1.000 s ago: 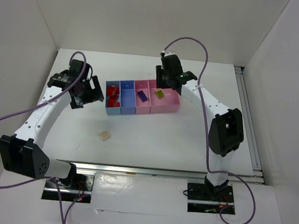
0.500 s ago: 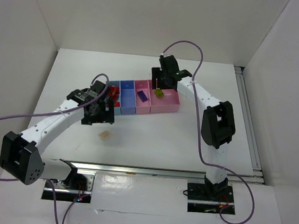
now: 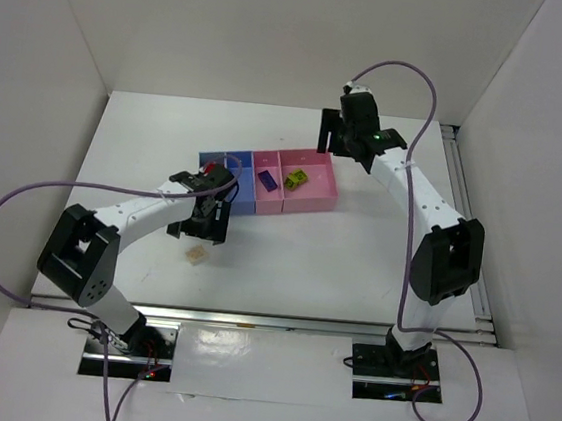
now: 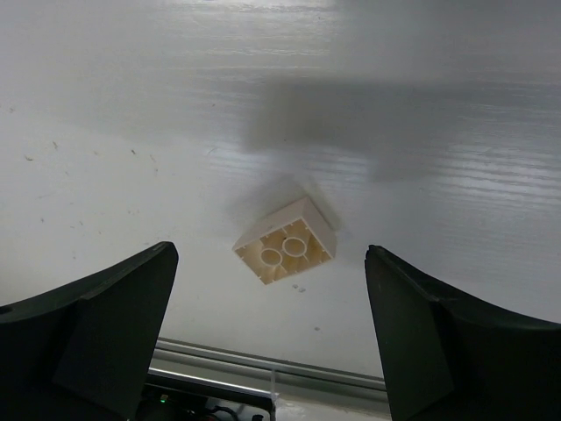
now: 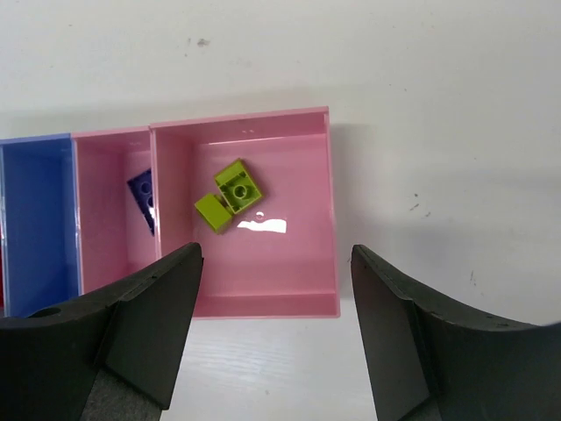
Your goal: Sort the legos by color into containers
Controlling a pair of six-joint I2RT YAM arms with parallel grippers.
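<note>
A cream lego (image 4: pixel 285 241) lies upside down on the white table, its hollow underside showing. My left gripper (image 4: pixel 272 263) hovers open just above it, one finger on each side, not touching. From above, that cream lego (image 3: pixel 195 254) sits just in front of the left gripper (image 3: pixel 200 226). Two lime green legos (image 5: pixel 230 195) lie in the wider pink container (image 5: pixel 263 272). A dark purple lego (image 5: pixel 143 198) rests in the narrower pink one (image 5: pixel 105 263). My right gripper (image 5: pixel 276 259) is open and empty above the wide container's far side.
The darker blue container (image 3: pixel 232 164) adjoins the pink ones; the light blue container is mostly covered by my left arm. A metal rail (image 4: pixel 263 368) runs along the table's near edge. White walls enclose the table on three sides.
The right gripper opened over the wide pink container, left a second lime lego there, then drew back to the right. The left arm swung from the left down over the cream lego.
</note>
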